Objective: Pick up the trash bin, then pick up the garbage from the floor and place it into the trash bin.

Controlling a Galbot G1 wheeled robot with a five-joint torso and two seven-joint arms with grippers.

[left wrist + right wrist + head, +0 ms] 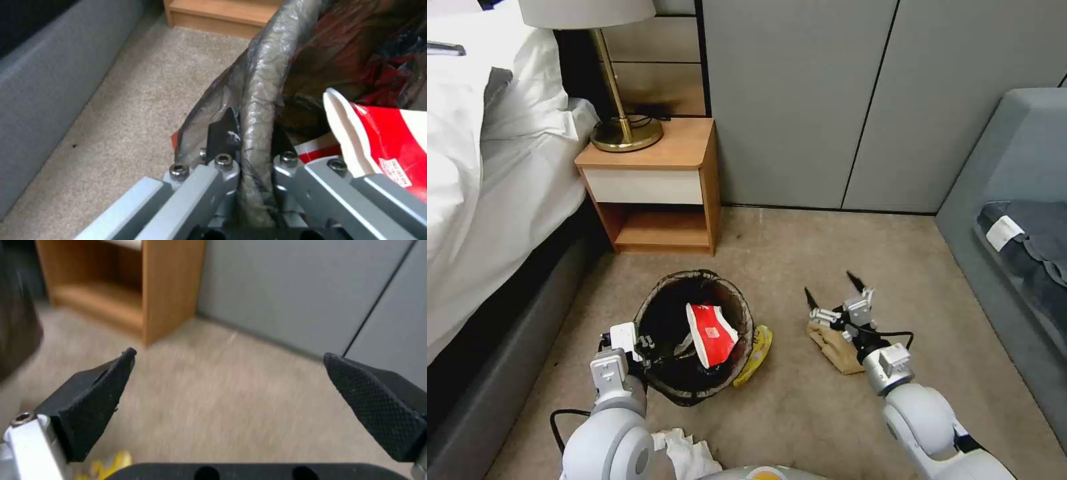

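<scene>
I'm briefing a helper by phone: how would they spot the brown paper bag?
Start at the wooden nightstand and come forward over the carpet to the trash bin. The crumpled brown paper bag lies to the bin's right, under the open right end effector; it is the only tan, wrinkled piece.

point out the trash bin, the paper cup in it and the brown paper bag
trash bin (657,300), head view, left rim
paper cup (710,333), head view, red side
brown paper bag (835,349), head view, crumpled middle

Head view high, angled down at carpet, wrist views low and close, all sharing the nightstand
</scene>
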